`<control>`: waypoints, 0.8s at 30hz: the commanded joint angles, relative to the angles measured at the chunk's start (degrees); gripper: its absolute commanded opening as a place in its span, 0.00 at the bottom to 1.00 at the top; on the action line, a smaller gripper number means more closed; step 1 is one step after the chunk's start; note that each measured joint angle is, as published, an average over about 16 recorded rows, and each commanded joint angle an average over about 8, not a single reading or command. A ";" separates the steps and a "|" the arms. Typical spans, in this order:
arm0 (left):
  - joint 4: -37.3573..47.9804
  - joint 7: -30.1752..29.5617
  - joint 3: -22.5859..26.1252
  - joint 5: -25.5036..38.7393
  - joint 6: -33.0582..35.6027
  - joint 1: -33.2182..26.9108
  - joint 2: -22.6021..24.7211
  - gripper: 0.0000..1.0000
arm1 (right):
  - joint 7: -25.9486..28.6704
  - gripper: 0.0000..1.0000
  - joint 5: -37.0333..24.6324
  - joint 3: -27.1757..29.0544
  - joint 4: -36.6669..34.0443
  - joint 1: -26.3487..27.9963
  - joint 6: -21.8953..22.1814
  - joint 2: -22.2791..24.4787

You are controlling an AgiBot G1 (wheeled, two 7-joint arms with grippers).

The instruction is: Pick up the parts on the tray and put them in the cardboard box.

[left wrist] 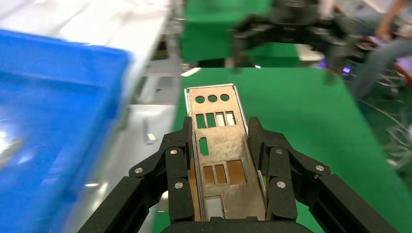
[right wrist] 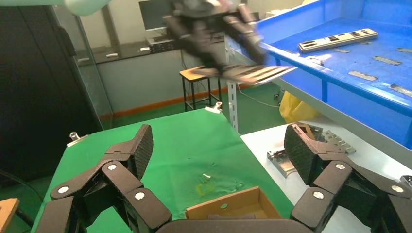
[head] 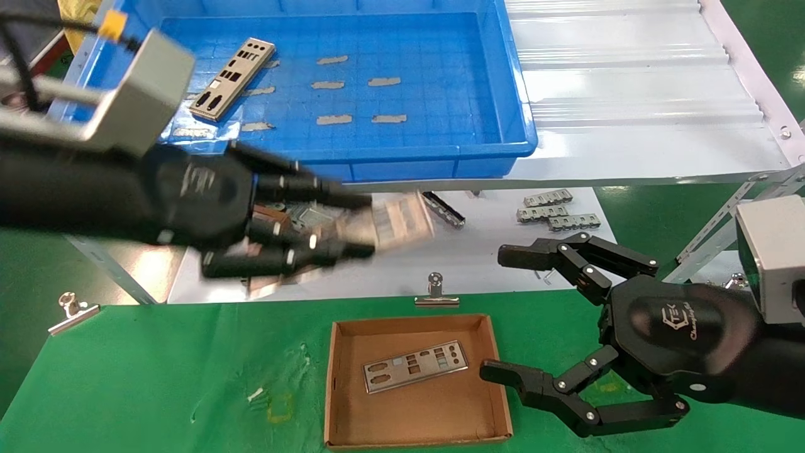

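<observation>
My left gripper (head: 368, 226) is shut on a silver-grey metal plate (head: 402, 221) and holds it in the air in front of the blue tray (head: 522, 119), above the white sheet. In the left wrist view the plate (left wrist: 221, 145) sits lengthwise between the two fingers (left wrist: 177, 160). Another plate (head: 233, 78) lies at the tray's left. One plate (head: 415, 365) lies in the cardboard box (head: 343, 402) on the green cloth. My right gripper (head: 503, 314) is open and empty beside the box's right wall; the right wrist view shows the box (right wrist: 233, 206) below it.
Grey tape strips (head: 352, 100) are stuck on the tray floor. Grey metal brackets (head: 553, 214) and frames (head: 443, 207) lie on the white sheet in front of the tray. A metal clip (head: 435, 292) holds the green cloth's edge behind the box; another clip (head: 72, 311) is at the left.
</observation>
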 commanded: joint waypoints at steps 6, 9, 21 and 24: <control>-9.32 -1.62 7.64 -7.02 -0.54 2.80 -3.76 0.00 | 0.00 1.00 0.00 0.00 0.00 0.00 0.00 0.00; -9.74 -0.71 10.72 -7.31 -0.87 3.95 -3.21 0.00 | 0.00 1.00 0.00 0.00 0.00 0.00 0.00 0.00; -2.24 12.14 17.19 1.24 -10.42 11.43 5.59 0.00 | 0.00 1.00 0.00 0.00 0.00 0.00 0.00 0.00; 0.05 16.69 17.48 2.87 -13.81 13.71 7.98 0.00 | 0.00 1.00 0.00 0.00 0.00 0.00 0.00 0.00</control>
